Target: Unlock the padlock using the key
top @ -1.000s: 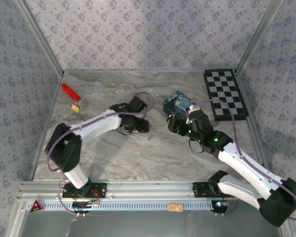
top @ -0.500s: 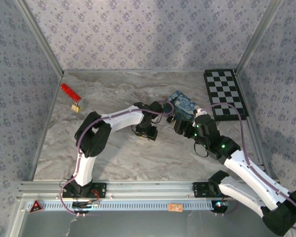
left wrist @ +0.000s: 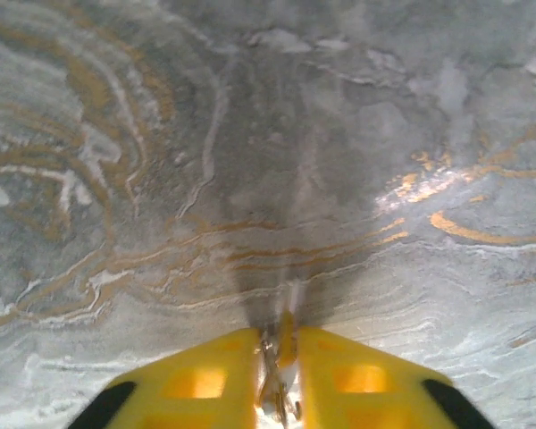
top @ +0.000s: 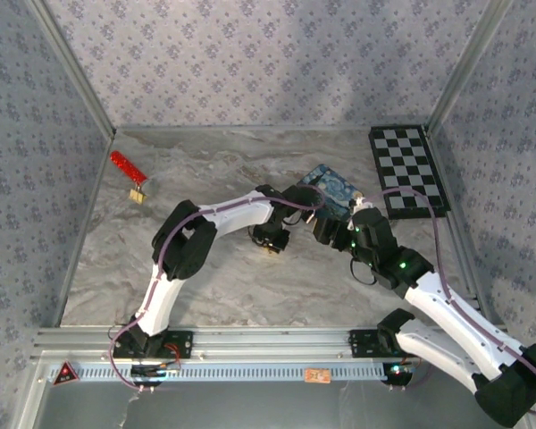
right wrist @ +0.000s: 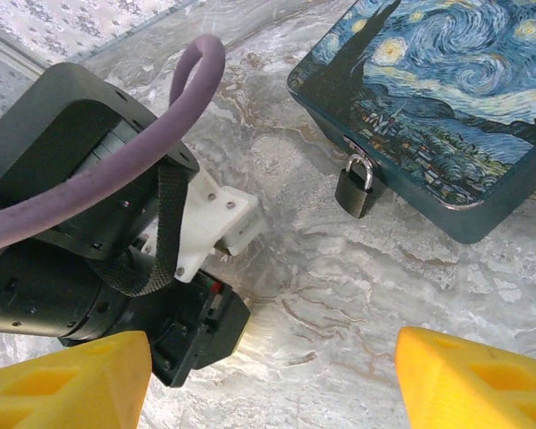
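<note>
- Padlock point(right wrist: 355, 191): a tiny dark, boxy body with a thin silver shackle arching over it. It hangs from a small hasp on the side wall of the blue box point(right wrist: 447, 107) and its body rests against the marble.
- The box is a flat rectangle with rounded corners, and its lid is painted with swirling blue and yellow night sky. In the overhead view the blue box point(top: 332, 188) lies right of the table's middle.
- Left gripper point(left wrist: 280, 335): the yellow, hollow-windowed fingers are pinched nearly together on a thin silvery metal piece point(left wrist: 277, 380). I cannot tell whether that piece is the key. It hangs low over bare stone.
- The left arm point(right wrist: 71, 170) has a matte black housing, a white bracket and a thick purple cable, and sits just beside the box.
- Right gripper point(right wrist: 272, 393): released, with its yellow fingers spread wide and nothing between them. It looks down on the padlock.
- Table point(top: 205, 277): grey marble-patterned surface with ochre veins.
- Far right lies a black-and-white checkerboard point(top: 408, 170).
- Far left lies a glossy red strip point(top: 125, 164) with a small gold piece point(top: 138, 194), well apart from the box.
</note>
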You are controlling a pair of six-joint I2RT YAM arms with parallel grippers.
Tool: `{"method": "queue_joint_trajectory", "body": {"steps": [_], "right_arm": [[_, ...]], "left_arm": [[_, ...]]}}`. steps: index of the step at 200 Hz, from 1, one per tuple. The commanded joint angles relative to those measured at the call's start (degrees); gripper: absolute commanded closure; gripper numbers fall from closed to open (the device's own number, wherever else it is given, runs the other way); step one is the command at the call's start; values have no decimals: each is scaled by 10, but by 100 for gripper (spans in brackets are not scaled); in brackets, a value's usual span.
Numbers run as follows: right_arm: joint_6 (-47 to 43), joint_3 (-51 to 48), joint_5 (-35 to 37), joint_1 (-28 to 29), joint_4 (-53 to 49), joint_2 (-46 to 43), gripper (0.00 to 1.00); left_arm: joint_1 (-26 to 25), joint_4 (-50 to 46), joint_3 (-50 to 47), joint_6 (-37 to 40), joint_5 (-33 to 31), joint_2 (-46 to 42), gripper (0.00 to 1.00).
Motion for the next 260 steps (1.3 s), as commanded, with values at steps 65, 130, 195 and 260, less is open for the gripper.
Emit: {"method": "queue_joint_trajectory", "body": {"steps": [65, 130, 195, 260], "right_arm": [[20, -5, -18, 0, 27, 26, 25], [67, -82, -53, 29, 222, 15, 25], [169, -138, -67, 53, 491, 30, 26], [214, -106, -160, 21, 558, 86, 51]], "left_arm": [[9, 118, -103, -35, 26, -128, 100], [78, 457, -324, -186, 125, -393, 100], [80, 821, -456, -382, 185, -461, 99], [62, 869, -468, -422, 190, -469, 100]]}}
